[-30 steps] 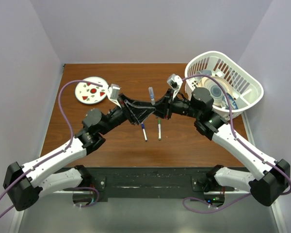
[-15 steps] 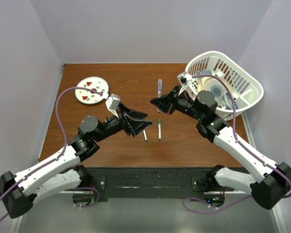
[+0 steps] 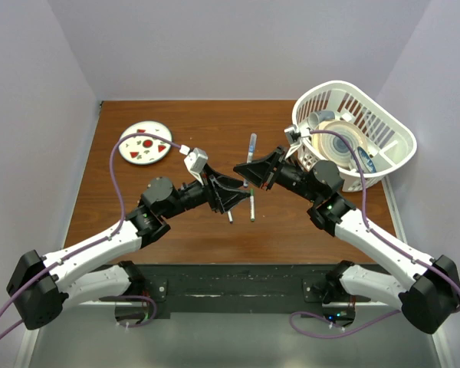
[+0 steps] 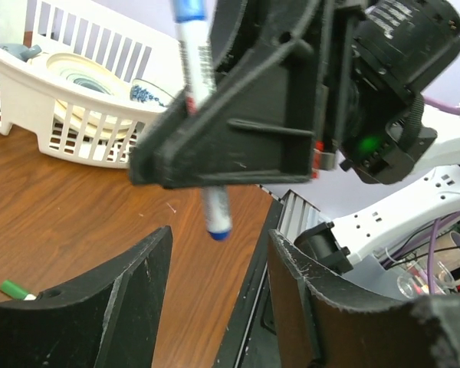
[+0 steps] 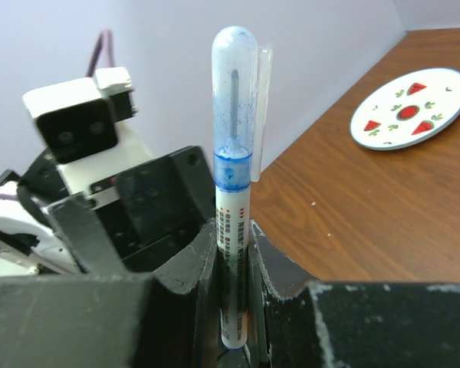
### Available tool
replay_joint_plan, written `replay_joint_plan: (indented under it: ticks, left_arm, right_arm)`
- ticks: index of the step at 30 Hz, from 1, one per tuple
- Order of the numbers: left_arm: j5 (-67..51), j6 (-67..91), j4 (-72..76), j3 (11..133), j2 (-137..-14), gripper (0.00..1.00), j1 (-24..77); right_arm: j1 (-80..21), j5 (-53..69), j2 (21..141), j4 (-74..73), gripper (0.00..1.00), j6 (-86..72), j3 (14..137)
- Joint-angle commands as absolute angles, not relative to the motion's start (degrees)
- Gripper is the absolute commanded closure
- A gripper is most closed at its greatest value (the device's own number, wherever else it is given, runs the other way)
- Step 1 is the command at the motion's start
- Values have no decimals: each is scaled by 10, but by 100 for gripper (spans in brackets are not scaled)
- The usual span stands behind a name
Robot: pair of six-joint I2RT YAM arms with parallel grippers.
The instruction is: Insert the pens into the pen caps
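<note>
Smooth wood-grain table (image 3: 207,123), glossy white plastic basket (image 3: 379,123), blue pen (image 5: 231,222) with translucent glossy plastic cap (image 5: 234,84), matt black rough-edged plastic fingers (image 4: 130,303).

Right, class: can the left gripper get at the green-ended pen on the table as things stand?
Probably yes: the left gripper is open, empty, well above the green-ended pen; the right gripper holds its blue pen higher up.

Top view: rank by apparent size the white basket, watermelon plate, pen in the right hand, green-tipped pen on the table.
1. white basket
2. watermelon plate
3. held pen in the right hand
4. green-tipped pen, clearly shorter in length; the held one is raised nearer the camera and partly hidden.
</note>
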State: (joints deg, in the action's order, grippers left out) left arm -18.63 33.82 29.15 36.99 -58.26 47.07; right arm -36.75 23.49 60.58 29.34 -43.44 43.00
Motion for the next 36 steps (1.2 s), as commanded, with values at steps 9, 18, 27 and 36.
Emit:
replay_joint_plan:
  ticks: [9, 18, 27, 36]
  left_arm:
    - [-185, 339, 409, 398, -618, 49, 473]
    - [-226, 358, 455, 393, -634, 100, 473]
    - [-203, 362, 436, 331, -598, 100, 473]
    - [-7, 424, 109, 266, -448, 100, 470]
  right_arm:
    - [-396, 235, 569, 367, 100, -457, 389]
    - [-409, 243, 564, 378, 88, -452, 367]
    - [-408, 203, 522, 265, 41, -409, 397]
    - [-408, 195, 389, 2, 1, -341, 403]
